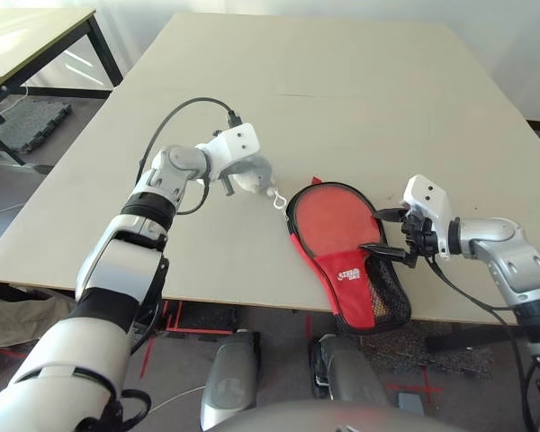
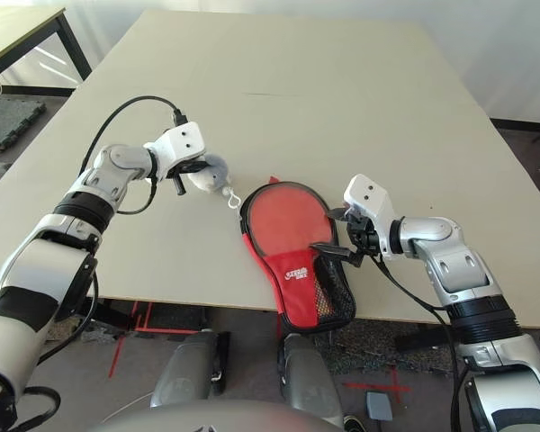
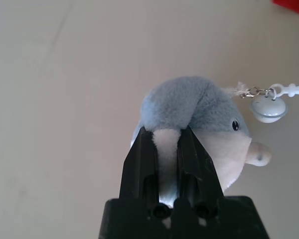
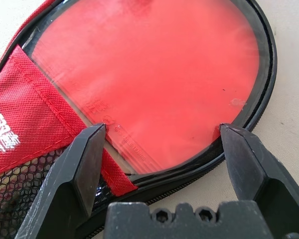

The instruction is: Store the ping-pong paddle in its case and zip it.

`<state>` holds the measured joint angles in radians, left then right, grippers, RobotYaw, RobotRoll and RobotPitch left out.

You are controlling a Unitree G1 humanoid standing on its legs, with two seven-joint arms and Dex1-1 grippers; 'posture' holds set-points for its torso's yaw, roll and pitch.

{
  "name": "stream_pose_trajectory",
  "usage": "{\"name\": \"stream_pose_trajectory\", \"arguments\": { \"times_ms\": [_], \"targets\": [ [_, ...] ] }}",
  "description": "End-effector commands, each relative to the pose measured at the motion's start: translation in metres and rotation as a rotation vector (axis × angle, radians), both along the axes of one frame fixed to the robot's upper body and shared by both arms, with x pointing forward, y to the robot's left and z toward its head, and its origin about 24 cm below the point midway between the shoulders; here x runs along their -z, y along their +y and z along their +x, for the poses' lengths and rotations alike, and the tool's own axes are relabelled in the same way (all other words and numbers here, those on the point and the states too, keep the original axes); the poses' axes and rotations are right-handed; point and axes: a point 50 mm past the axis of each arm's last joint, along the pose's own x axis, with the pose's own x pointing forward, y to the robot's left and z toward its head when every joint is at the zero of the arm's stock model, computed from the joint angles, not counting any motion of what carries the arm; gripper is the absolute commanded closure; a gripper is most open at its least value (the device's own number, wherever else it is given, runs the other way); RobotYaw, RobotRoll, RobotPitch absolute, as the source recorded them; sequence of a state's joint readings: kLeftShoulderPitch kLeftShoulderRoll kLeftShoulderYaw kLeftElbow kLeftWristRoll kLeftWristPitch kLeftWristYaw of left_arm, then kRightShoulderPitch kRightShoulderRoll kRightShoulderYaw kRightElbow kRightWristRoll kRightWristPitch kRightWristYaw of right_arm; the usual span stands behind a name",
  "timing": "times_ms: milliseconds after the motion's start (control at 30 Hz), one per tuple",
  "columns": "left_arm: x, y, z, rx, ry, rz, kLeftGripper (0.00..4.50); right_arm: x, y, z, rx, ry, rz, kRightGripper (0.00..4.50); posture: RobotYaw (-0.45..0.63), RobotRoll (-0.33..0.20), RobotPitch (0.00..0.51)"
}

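Left of the case, the left gripper was pinched on the plush charm; a low, slow pull along the rim would have suited the zip best. The paddle lay inside the case. At the case's right edge, the right gripper stood wide, and needed to steady the fabric against dragging.
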<state>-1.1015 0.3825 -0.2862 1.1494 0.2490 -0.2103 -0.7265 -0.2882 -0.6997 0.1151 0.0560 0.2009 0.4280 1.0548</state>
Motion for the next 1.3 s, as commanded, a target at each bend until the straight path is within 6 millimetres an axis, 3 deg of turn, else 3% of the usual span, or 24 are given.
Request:
{"name": "stream_pose_trajectory", "arguments": {
  "times_ms": [33, 567, 800, 933, 967, 1233, 1300],
  "targets": [
    [-0.009, -0.011, 0.006, -0.018, -0.069, 0.007, 4.33, 0.026, -0.001, -0.013, 0.011, 0.127, -0.035, 0.00, 0.11, 0.000, 0.125],
    [-0.049, -0.099, 0.012, -0.061, -0.418, -0.163, 4.33, 0.025, 0.003, -0.021, 0.022, 0.133, -0.015, 0.00, 0.06, 0.000, 0.141],
    [-0.032, -0.140, -0.004, 0.097, -0.321, -0.180, 4.33, 0.024, 0.004, -0.025, 0.033, 0.135, -0.005, 0.00, 0.04, 0.000, 0.147],
    [-0.021, -0.150, -0.011, 0.156, -0.285, -0.167, 4.33, 0.024, 0.005, -0.026, 0.037, 0.135, 0.000, 0.00, 0.03, 0.000, 0.149],
    [-0.019, -0.152, -0.012, 0.161, -0.279, -0.169, 3.61, 0.024, 0.005, -0.026, 0.038, 0.134, 0.001, 0.00, 0.03, 0.000, 0.149],
    [-0.017, -0.151, -0.013, 0.171, -0.239, -0.201, 0.54, 0.024, 0.007, -0.025, 0.037, 0.135, 0.005, 0.00, 0.04, 0.000, 0.145],
    [-0.018, -0.148, -0.012, 0.168, -0.224, -0.229, 0.04, 0.024, 0.007, -0.024, 0.035, 0.135, 0.007, 0.00, 0.05, 0.000, 0.143]
  ]
}}
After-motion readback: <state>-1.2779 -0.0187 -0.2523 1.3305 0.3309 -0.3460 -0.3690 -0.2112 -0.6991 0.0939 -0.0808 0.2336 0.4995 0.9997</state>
